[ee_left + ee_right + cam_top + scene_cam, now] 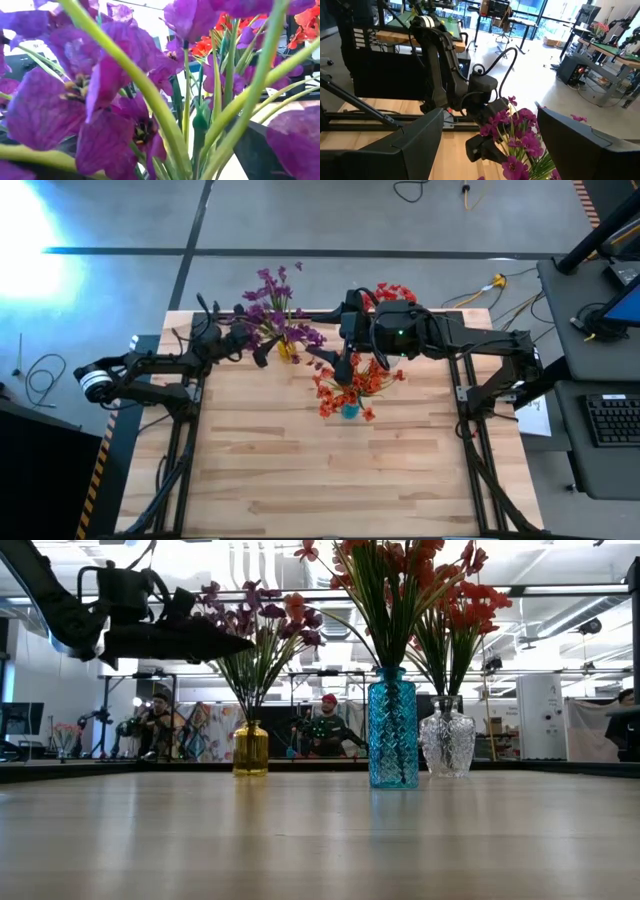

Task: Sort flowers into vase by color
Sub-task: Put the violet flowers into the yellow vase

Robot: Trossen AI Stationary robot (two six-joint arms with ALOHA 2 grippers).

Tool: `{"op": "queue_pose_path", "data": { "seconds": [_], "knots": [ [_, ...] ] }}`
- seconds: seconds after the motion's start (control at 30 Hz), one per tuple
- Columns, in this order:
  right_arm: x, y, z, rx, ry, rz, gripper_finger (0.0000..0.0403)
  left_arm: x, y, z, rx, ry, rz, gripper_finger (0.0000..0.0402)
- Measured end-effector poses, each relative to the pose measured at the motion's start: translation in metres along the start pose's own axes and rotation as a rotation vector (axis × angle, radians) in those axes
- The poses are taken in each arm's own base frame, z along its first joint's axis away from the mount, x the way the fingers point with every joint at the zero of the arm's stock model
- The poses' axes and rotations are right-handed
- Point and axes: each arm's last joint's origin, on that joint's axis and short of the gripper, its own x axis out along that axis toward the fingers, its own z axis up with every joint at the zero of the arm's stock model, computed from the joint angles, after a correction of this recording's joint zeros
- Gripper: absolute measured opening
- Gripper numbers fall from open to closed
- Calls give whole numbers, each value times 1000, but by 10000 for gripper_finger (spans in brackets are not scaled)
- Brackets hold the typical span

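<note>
Purple flowers (277, 308) are seen upright in the yellow vase (250, 748), just beside the left gripper (262, 352), the nearer one; red flowers (352, 385) are below the right gripper (345, 366). Both fingers are spread wide, empty.

Two dark, matte-black jointed robot arms

The left arm (150, 370) ends in a white-and-silver cylindrical cap; the right arm (470, 340) shows a small green light; black cables loop along the joints.
</note>
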Motion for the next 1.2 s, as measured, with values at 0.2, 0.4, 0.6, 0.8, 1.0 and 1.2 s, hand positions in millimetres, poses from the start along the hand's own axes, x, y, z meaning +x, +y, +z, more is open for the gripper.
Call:
{"op": "queue_pose_path", "data": {
  "seconds": [0.2,0.4,0.6,0.8,1.0,1.2],
  "knots": [
    [0,0,0,0,0,0,315,-1,0,-1,10,1,0,331],
    [0,0,0,0,1,0,315,-6,-3,-6,29,-44,10,331],
    [0,0,0,1,1,0,315,-4,-4,-12,34,-57,13,331],
    [0,0,0,2,1,1,315,-3,-4,-13,20,-70,16,331],
    [0,0,0,1,3,1,315,-13,-7,-15,-2,-64,17,331],
    [0,0,0,-6,3,1,315,-20,-8,-9,8,-129,23,331]
  ]
}}
